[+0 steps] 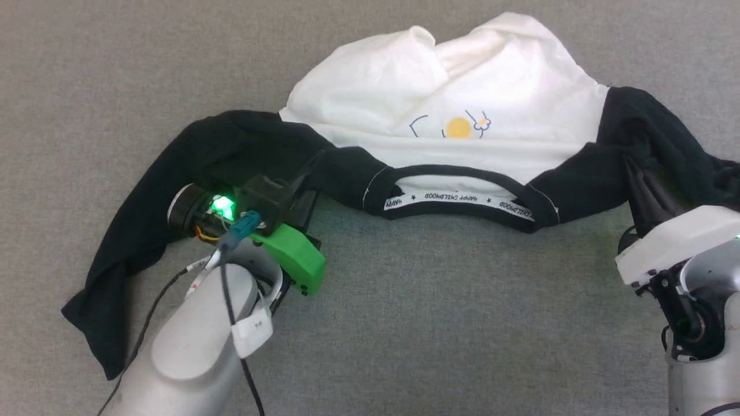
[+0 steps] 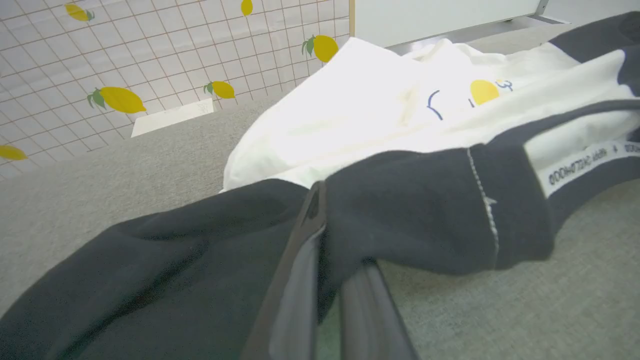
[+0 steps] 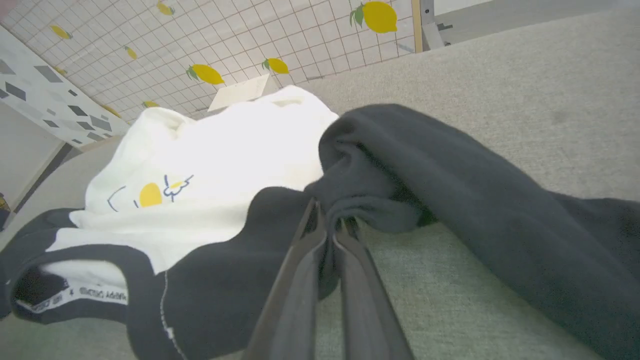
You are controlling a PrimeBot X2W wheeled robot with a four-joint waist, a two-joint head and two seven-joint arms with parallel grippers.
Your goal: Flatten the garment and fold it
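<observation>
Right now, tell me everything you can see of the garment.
The garment is a soft-looking shirt: white body with a yellow-circle print, black sleeves, black collar. It lies wrinkled on the grey surface, collar toward the robot, sleeves spread sideways. The left pincer is shut on one sleeve, the right pincer on the other.

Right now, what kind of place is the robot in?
Probably an indoor practice room for folding clothes rather than a real home. A wide grey cloth-covered surface holds just one shirt, and the tiled wall behind is dotted with lemon pictures.
</observation>
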